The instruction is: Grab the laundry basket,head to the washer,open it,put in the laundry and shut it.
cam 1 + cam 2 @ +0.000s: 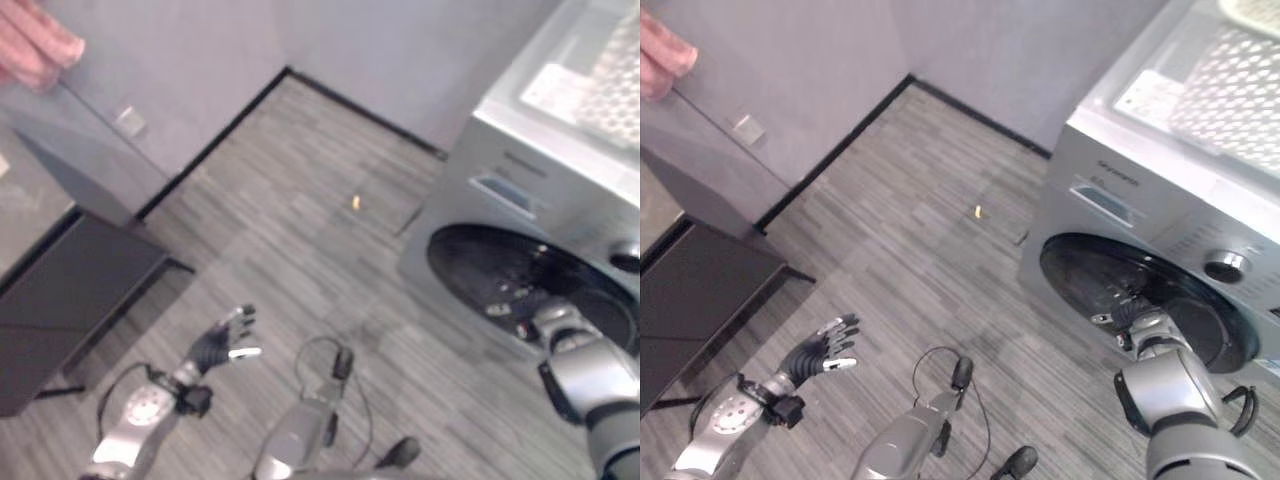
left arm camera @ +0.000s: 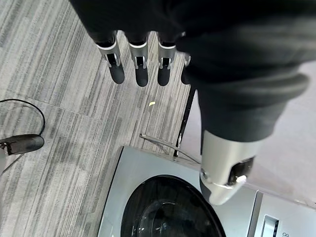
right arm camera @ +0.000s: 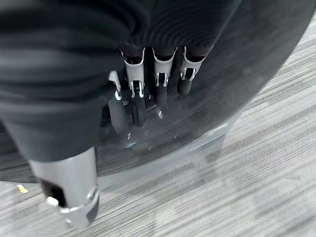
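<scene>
The silver washer [image 1: 1140, 190] stands at the right, its dark round door [image 1: 1110, 275] lying flat against the front. My right hand [image 1: 1132, 320] is at the door's lower part, and its fingers [image 3: 160, 84] are straight with the tips against the dark glass [image 3: 247, 74]. A white perforated laundry basket [image 1: 610, 70] rests on top of the washer. Low at the left, my left hand [image 1: 222, 340] hovers over the floor with its fingers [image 2: 140, 59] spread straight and nothing in it.
A dark low table [image 1: 70, 300] stands against the left wall, with pink cloth [image 1: 35, 45] lying higher up at the far left. A small yellow scrap [image 1: 355, 202] lies on the grey wood floor in front of the washer.
</scene>
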